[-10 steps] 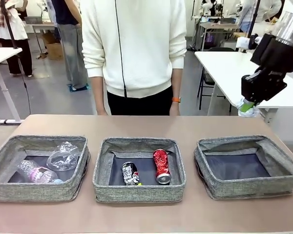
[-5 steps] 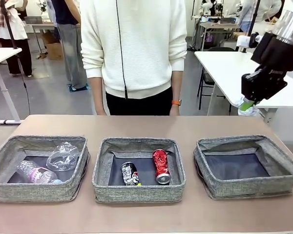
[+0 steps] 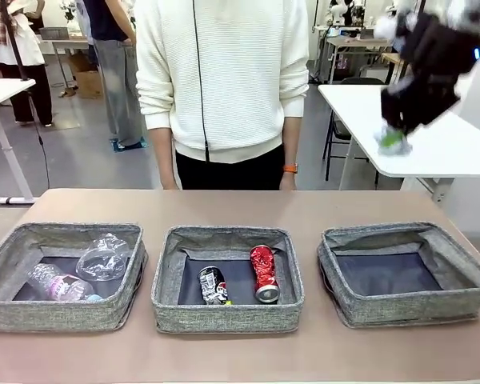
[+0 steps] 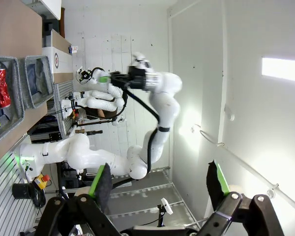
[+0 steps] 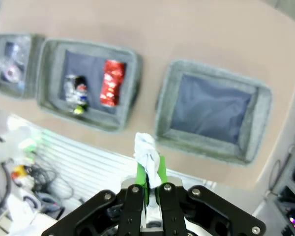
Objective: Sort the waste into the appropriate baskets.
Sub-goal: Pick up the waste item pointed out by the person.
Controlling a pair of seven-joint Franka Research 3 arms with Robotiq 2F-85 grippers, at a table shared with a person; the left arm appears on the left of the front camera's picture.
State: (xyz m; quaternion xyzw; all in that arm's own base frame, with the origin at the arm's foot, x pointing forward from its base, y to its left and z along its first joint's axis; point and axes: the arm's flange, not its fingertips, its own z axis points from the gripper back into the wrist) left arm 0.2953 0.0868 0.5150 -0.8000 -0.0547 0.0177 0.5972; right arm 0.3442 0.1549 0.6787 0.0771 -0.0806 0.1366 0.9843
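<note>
Motion-blurred, the right gripper pinches the crumpled white paper ball high above the table; left gripper gapes, empty.

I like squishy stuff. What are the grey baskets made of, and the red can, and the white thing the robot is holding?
The baskets look like soft grey woven fabric; the walls sag. The red can seems thin shiny metal, dented and crushed. The white thing pinched in the right gripper looks like crumpled paper, though it's blurry.
</note>
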